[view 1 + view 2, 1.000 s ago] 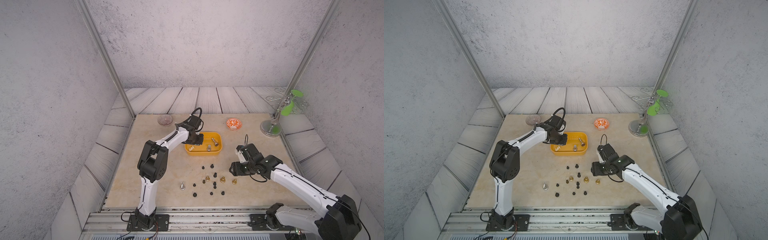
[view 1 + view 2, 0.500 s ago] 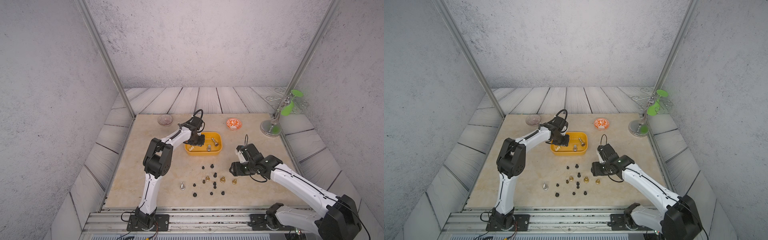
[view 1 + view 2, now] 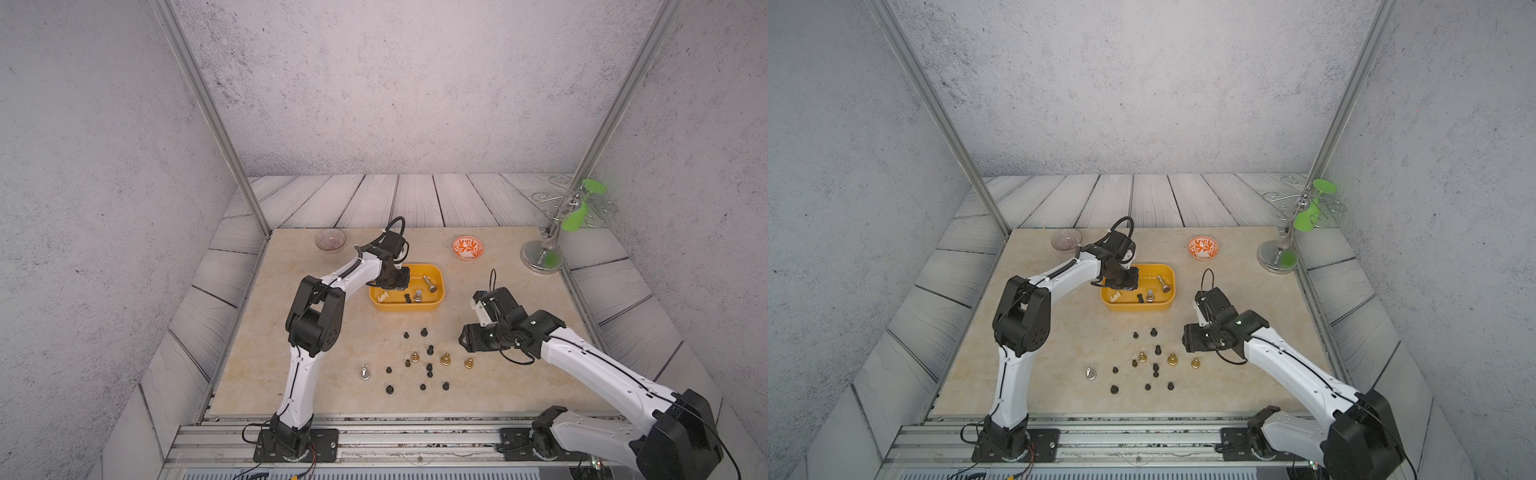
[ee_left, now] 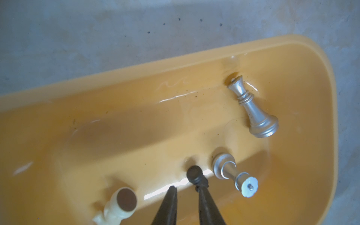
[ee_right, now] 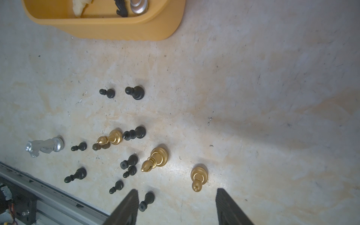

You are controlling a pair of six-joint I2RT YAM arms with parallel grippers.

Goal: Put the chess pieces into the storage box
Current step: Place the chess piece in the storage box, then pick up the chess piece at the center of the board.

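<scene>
In both top views: box (image 3: 405, 308) sits behind the loose pieces (image 3: 430, 350), apart from them.

Left wrist: left claw (image 4: 186, 188) narrowly apart inside the box, black knight (image 4: 196, 176) lying at one fingertip. It could snag and ride out on the lift.

Right wrist: right claw (image 5: 176, 192) wide apart, empty, gold pawn (image 5: 198, 178) ahead. Stray pawn (image 5: 146, 200) beside one finger could get knocked over.

Walls (image 3: 374, 83): grey mottled plaster finish, enclosing three sides. Floor (image 3: 415, 199): pale grey wood-grain planks, sloping up at both sides. Bench (image 3: 498, 399): beige marbled slab, scuffed and stained in the wrist views. Two aluminium posts (image 3: 212, 116) stand at its rear corners. Aluminium rail (image 3: 415, 432) along the front. Lighting even, shadows soft.
</scene>
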